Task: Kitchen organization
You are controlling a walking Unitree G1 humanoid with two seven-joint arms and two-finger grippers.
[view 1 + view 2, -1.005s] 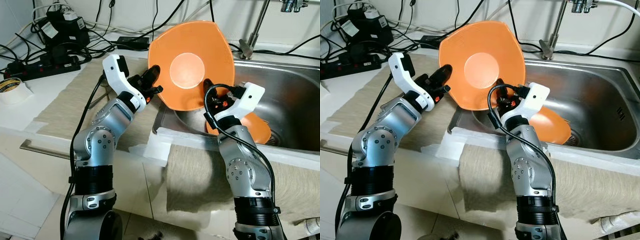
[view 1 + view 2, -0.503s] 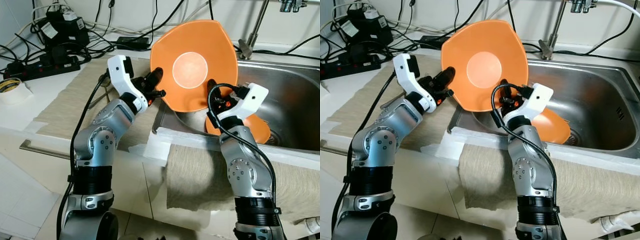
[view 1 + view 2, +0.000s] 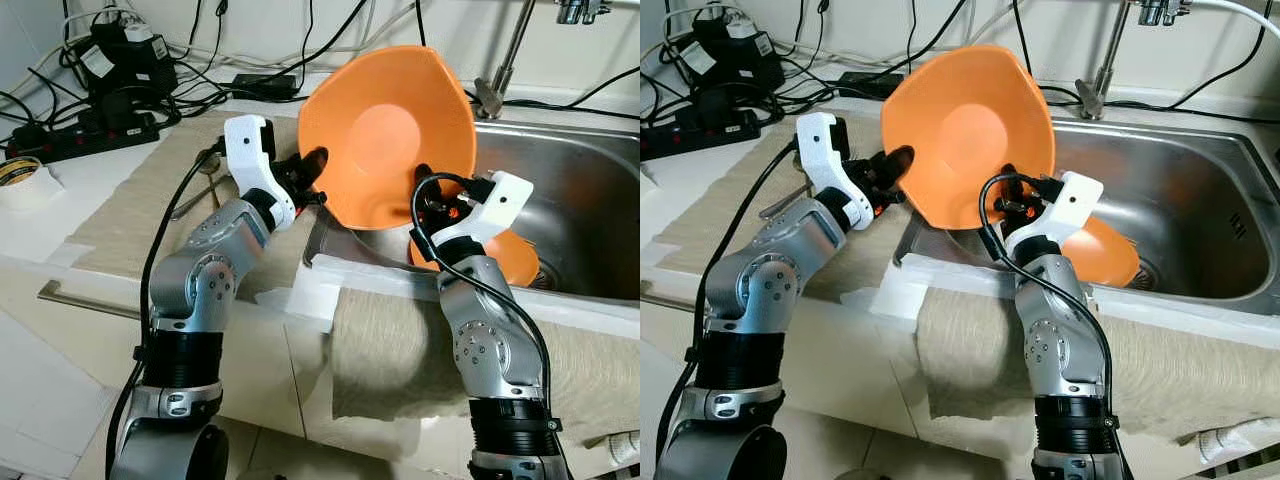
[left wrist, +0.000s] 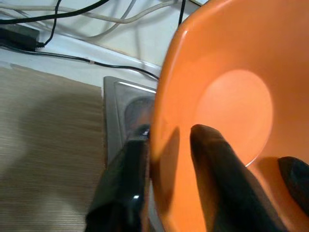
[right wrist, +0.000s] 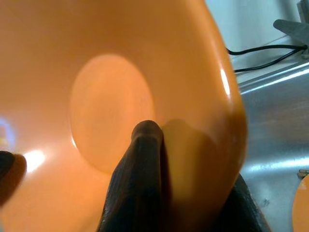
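Observation:
A large orange bowl is held tilted on its side above the left end of the steel sink. My left gripper is shut on the bowl's left rim. In the left wrist view one finger lies outside the wall and the other inside. My right gripper is shut on the bowl's lower right rim, one finger pressing on the inner wall. A second orange bowl lies in the sink behind my right wrist.
A beige mat covers the counter to the left, with a metal utensil on it. Power strips and cables crowd the back left, beside a tape roll. The faucet stands behind the sink. A towel hangs over the front edge.
The bowl has tipped further, its opening turning away from a flat-on view. My left gripper has turned a little with the rim. The right gripper kept its hold.

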